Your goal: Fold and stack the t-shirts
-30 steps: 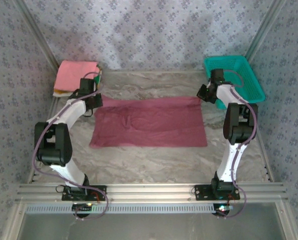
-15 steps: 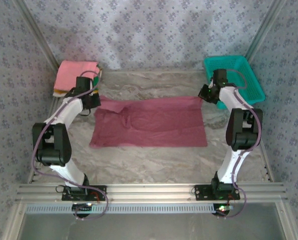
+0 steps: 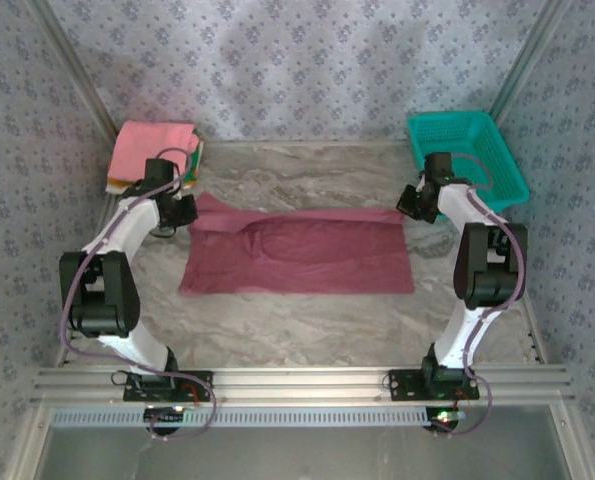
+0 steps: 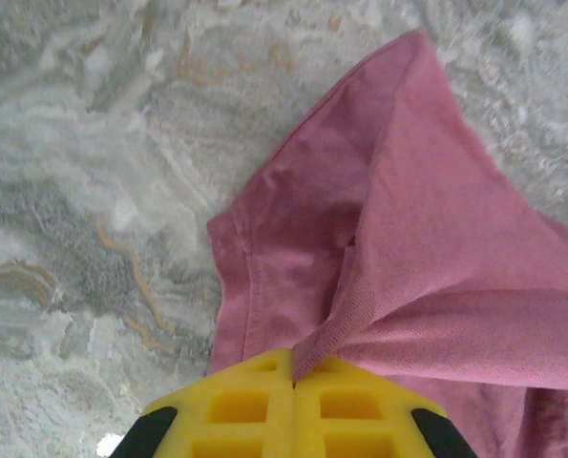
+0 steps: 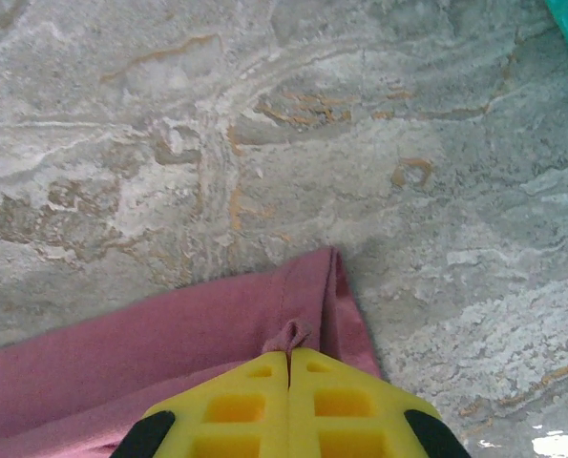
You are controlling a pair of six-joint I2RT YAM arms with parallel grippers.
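At mid-surface, the maroon shirt lies spread as a wide band, near edge flat on the marbled surface, far edge raised at both corners. Pile of folded shirts, pink on top, sits at the far left corner. Teal basket sits at the far right, well apart from the pile.

Handling: thin, limp cloth, light. It drapes and creases wherever lifted, and I judge it will sag in the middle between two holds. Best bite is at the corners on the hemmed edge, where the doubled seam gives the pads something thicker; a single layer could slide out.

Left claw: fully closed, yellow pads pressed together on a fold at the shirt's far left corner. Cloth rises from the surface in a tent up into the pads.

Right claw: fully closed, pinching a small pucker of hem at the far right corner. Whether it has more than the hem's edge I cannot tell; the bite looks shallow.

Arm pose: both arms reach from the near edge toward the far side, elbows raised, wrists tipped down over their corners. Left arm bows outward to the left; right arm bows outward to the right, its wrist just beside the basket.
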